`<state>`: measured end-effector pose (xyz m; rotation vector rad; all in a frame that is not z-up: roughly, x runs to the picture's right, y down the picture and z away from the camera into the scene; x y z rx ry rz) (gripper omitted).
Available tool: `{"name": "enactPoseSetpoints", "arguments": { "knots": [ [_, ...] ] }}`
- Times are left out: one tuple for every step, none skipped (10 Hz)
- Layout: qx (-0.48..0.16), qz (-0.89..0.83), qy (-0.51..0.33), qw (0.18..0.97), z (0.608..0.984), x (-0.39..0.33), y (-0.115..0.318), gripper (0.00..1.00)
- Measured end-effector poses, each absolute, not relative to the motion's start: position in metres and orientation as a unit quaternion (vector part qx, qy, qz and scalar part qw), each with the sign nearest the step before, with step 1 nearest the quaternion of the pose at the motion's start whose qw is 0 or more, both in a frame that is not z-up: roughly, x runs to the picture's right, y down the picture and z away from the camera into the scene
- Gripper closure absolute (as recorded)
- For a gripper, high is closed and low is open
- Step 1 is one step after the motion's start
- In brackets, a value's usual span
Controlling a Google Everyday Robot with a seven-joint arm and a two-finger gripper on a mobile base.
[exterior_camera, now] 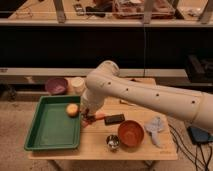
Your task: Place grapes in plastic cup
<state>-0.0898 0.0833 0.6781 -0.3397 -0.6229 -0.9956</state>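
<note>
On the wooden table (100,151), white arm (145,95) comes in from picture-right and bends down at the right rim of the green tray (50,127). Orange bowl (131,133) sits toward the near edge, black block (114,119) farther back. Gripper (88,116) is beside the tray rim, well above the tabletop; wide or closed, cannot tell. Metal cup (113,142) is upright, just beside the bowl's left. Small dark-red lump at the gripper is likely the grapes (91,119); held or only touched, can't tell, long axis unreadable. Key relation: cup lies near, toward the front edge and picture-right of the gripper, block off that line
</note>
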Motion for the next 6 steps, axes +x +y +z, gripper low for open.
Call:
{"name": "enactPoseSetpoints", "arguments": {
  "knots": [
    [-0.159, -0.467, -0.301, 0.816, 0.692, -0.097, 0.064, 1.0],
    [-0.155, -0.467, -0.308, 0.814, 0.703, -0.106, 0.046, 1.0],
    [-0.151, -0.465, -0.311, 0.815, 0.712, -0.11, 0.033, 1.0],
    [-0.145, -0.456, -0.311, 0.821, 0.723, -0.113, 0.016, 1.0],
    [-0.141, -0.44, -0.312, 0.83, 0.733, -0.112, 0.007, 1.0],
    [-0.14, -0.422, -0.314, 0.839, 0.742, -0.109, 0.002, 1.0]
  ]
}}
